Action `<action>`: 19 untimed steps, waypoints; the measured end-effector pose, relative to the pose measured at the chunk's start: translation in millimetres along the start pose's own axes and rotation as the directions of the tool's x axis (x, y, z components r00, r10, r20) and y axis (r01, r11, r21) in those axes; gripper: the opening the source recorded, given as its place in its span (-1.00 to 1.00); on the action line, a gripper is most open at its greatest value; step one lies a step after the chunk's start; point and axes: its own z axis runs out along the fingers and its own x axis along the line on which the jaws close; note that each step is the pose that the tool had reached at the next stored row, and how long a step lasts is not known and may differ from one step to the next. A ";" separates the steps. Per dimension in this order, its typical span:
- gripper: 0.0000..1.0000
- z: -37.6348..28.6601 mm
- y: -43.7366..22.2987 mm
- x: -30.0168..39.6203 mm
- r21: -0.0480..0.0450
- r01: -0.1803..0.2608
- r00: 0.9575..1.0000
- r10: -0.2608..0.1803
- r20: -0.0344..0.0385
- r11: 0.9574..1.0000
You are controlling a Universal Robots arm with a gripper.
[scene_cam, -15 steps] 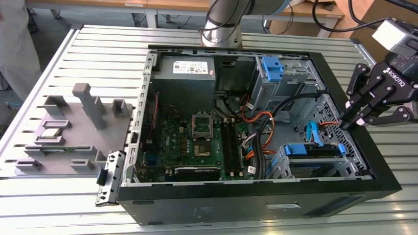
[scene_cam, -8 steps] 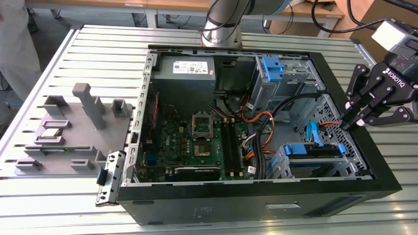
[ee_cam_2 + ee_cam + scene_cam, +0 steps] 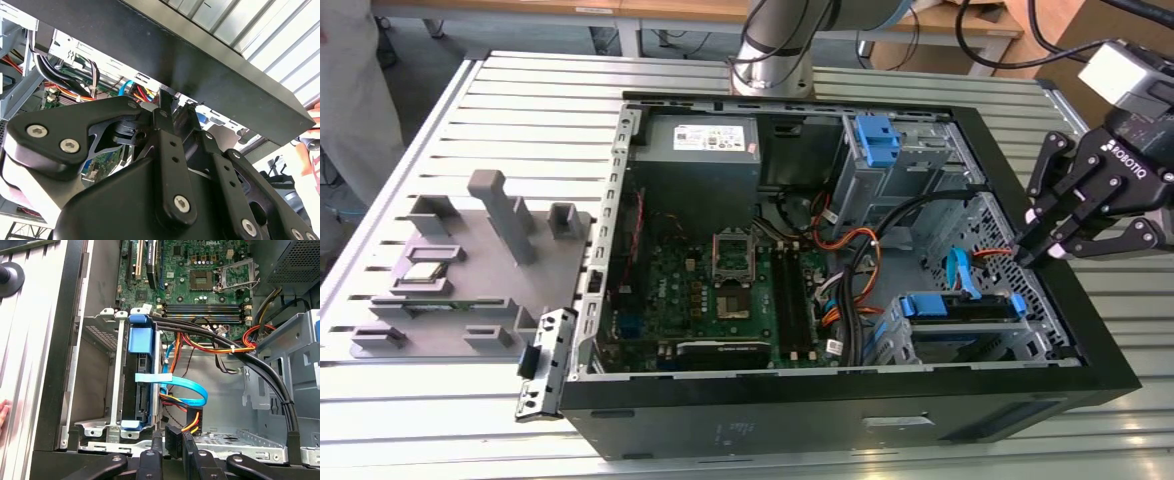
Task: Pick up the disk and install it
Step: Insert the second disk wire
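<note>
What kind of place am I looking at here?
Probably a robotics lab or test workshop: an opened computer case lies on a slatted metal table, a robot arm's base behind it, and a grey parts fixture alongside.

We note print in four places, some of it clear enough to read. White lettering runs along the body of the gripper [image 3: 1037, 250]. A white sticker sits on the power-supply box [image 3: 704, 138]. The motherboard [image 3: 200, 270] bears small white markings. The black computer case [image 3: 854, 432] carries a pale front label.
</note>
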 end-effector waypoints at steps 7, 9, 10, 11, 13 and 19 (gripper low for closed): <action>-0.40 -0.7 0.1 -0.9 0.000 -0.001 1.000 0.001 -0.005 1.000; -0.40 -0.8 0.1 -2.3 0.000 -0.002 1.000 0.002 -0.009 1.000; -0.40 -0.7 0.2 -3.3 0.000 -0.002 1.000 0.002 -0.011 1.000; -0.40 -0.7 0.2 -4.3 0.000 -0.003 1.000 0.003 -0.012 1.000; -0.40 -0.5 0.3 -6.1 0.000 -0.003 1.000 0.003 -0.015 1.000; -0.40 0.0 0.2 -8.0 -0.001 -0.005 1.000 0.005 -0.021 1.000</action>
